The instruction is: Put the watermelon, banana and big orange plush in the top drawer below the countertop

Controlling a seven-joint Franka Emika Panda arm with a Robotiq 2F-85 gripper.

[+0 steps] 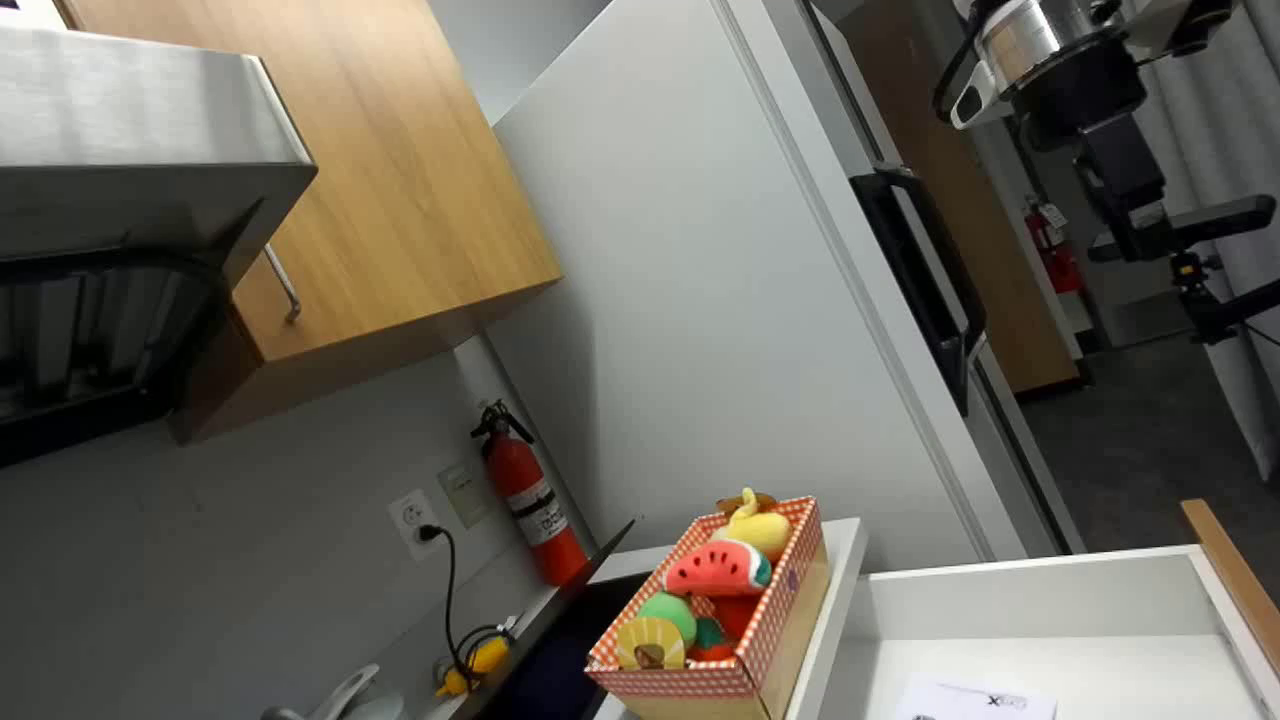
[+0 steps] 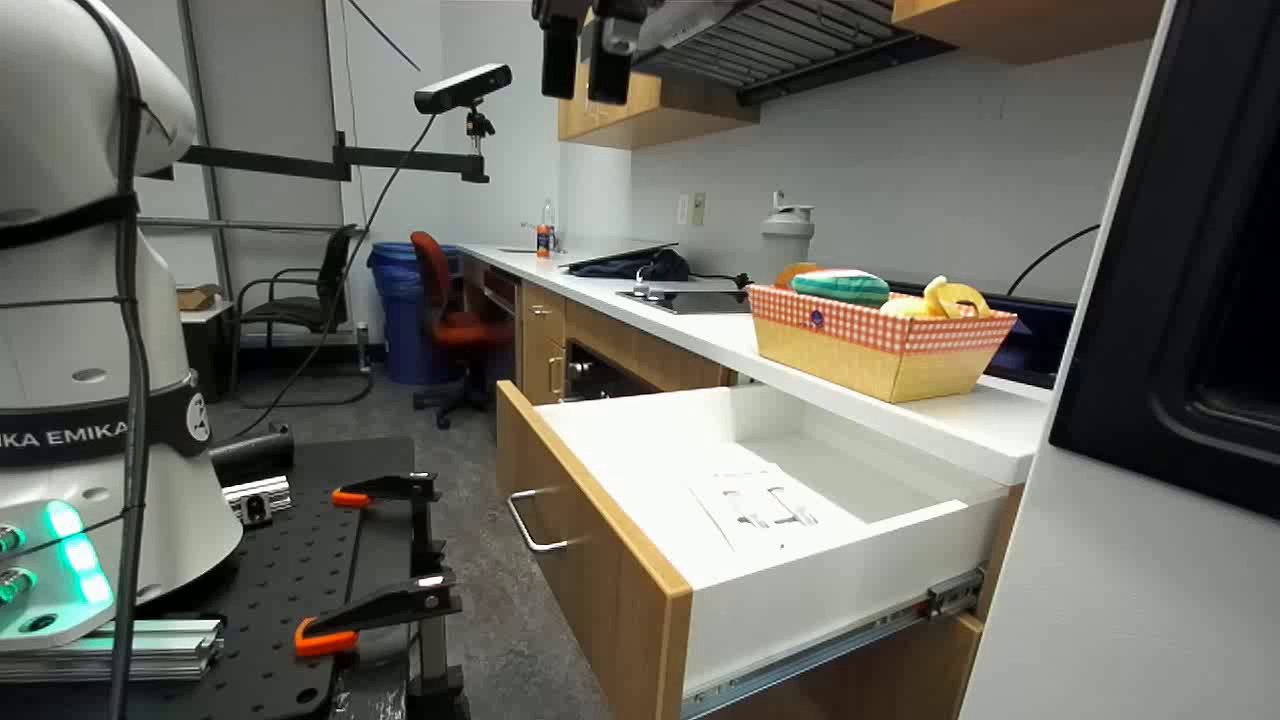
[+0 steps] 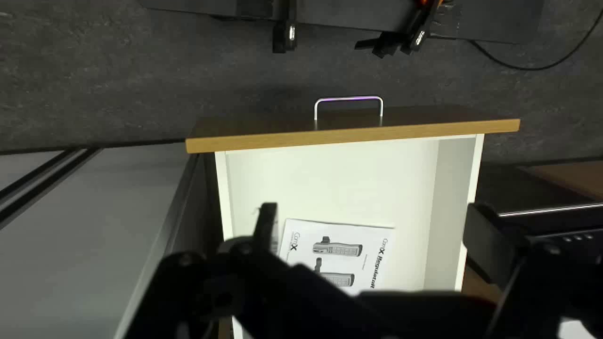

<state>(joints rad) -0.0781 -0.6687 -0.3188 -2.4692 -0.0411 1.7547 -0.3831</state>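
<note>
Grasping the plush watermelon wedge (image 1: 715, 568) probably called for lowering the gripper (image 2: 584, 93), wide and empty, inside the gingham-trimmed basket's (image 2: 870, 355) walls.

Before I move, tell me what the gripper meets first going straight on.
Pointing down, the gripper would likely meet the open drawer's white floor first, or the Regulator leaflet lying there; depth is unclear.

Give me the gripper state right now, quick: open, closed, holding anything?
Gripper: open, its fingers wide apart in the wrist view, holding nothing.
</note>
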